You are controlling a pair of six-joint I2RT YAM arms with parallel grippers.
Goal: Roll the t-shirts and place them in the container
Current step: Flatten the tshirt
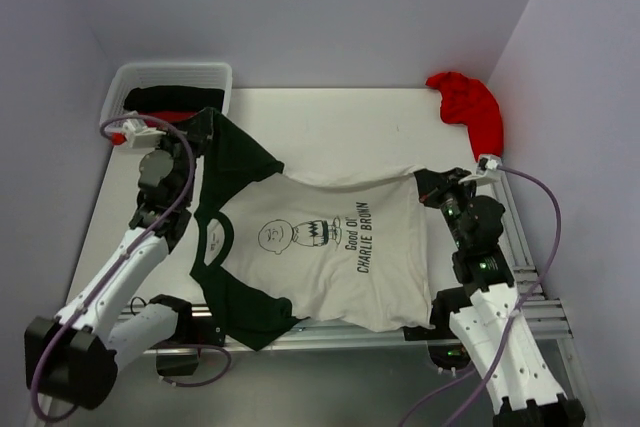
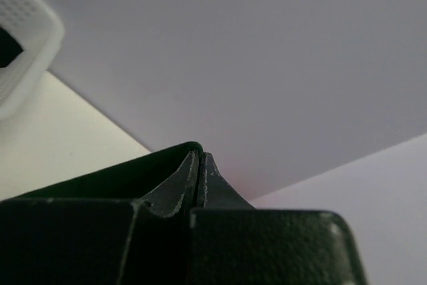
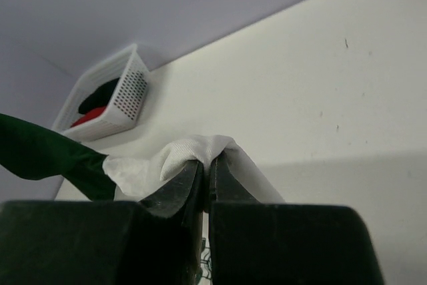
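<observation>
We have the printed t-shirt (image 1: 330,257) spread across the near half of the bench (image 1: 330,127). Our left gripper (image 1: 200,130) is clamped on its green sleeve and our right gripper (image 1: 433,185) on the white hem, probably to pull it taut and flat for rolling.

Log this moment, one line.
Charlie Brown t-shirt: spread, unrolled | left gripper: shut on its green sleeve | right gripper: shut on its white hem | red t-shirt: far right corner, bunched
</observation>
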